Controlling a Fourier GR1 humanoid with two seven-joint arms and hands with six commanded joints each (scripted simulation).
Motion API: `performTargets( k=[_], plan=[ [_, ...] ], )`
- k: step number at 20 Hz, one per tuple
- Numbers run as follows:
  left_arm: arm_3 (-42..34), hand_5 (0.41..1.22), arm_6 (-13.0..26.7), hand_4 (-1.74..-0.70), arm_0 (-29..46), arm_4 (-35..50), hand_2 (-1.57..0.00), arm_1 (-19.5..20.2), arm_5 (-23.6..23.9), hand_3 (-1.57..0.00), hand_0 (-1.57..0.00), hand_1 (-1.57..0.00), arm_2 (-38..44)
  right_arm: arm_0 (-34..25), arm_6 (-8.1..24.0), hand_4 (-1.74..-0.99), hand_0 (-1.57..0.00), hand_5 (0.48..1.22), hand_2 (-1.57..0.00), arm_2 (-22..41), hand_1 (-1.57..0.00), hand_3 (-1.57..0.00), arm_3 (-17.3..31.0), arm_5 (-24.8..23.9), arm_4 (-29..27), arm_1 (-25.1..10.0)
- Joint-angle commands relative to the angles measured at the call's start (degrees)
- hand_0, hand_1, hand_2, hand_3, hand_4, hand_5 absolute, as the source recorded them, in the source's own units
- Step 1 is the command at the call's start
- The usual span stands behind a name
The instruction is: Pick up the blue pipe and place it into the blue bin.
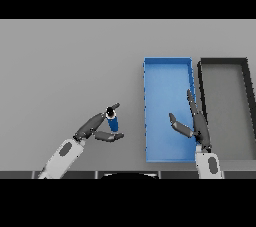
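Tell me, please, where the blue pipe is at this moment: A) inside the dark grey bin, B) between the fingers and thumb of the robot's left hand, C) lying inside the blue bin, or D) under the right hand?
B: the blue pipe stands between the fingers and thumb of the left hand, left of the blue bin.

Table [70, 61]: I see one plain grey top filling most of my view, evenly lit, unmarked. Past near edge: dark floor strip in segments. No wall or window visible to me.
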Motion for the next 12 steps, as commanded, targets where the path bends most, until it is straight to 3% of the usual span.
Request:
performTargets(
  k=[1,5,7,8,9,10,12],
  plan=[
    [0.3,0.418,-0.5,-1.05,-0.2,0.0,0.0,-0.3,-0.2,0.0,0.0,0.0,-0.1,-0.5,0.3,-1.221,0.0,0.645,0.0,-0.2,0.0,0.0,0.2,-0.1,0.1,-0.2],
    [1.8,0.463,-2.2,-1.11,-0.8,1.2,0.0,-3.6,-0.4,0.0,0.0,0.0,-0.4,1.1,-1.0,-1.207,0.0,0.65,0.0,-0.4,0.0,0.0,-1.0,0.1,0.2,-1.1],
    [3.3,0.55,-2.3,-1.19,-1.7,3.4,-0.15,-5.6,-0.7,-0.12,0.0,-0.04,0.8,-0.1,0.5,-1.213,0.0,0.655,0.0,-0.1,0.0,0.0,-0.9,-0.2,0.4,-0.5],
    [3.8,0.613,-2.4,-1.24,-1.6,4.4,-0.31,-6.5,-0.9,-0.28,-0.01,-0.16,1.1,-0.1,0.2,-1.217,0.0,0.655,0.0,-0.2,0.0,0.0,-0.7,-0.4,0.4,-0.3],
    [4.1,0.735,-3.4,-1.28,-1.3,5.3,-0.49,-7.4,-1.0,-0.53,-0.12,-0.32,1.5,0.2,0.2,-1.22,0.0,0.656,0.0,-0.2,0.0,0.0,-0.4,-0.4,0.4,-0.3],
    [3.2,0.832,-4.1,-1.37,-0.9,6.1,-0.69,-7.5,-0.8,-0.74,-0.36,-0.55,1.9,0.7,-0.4,-1.22,0.0,0.656,0.0,0.4,0.0,0.0,-0.6,-0.5,1.0,0.1],
    [3.0,0.972,-4.0,-1.5,-0.7,6.1,-1.01,-7.8,-1.2,-1.03,-0.8,-0.92,1.6,-0.7,0.9,-1.224,0.0,0.658,0.0,-0.3,0.0,0.0,-0.1,-0.4,0.4,-0.4]
  ],
)
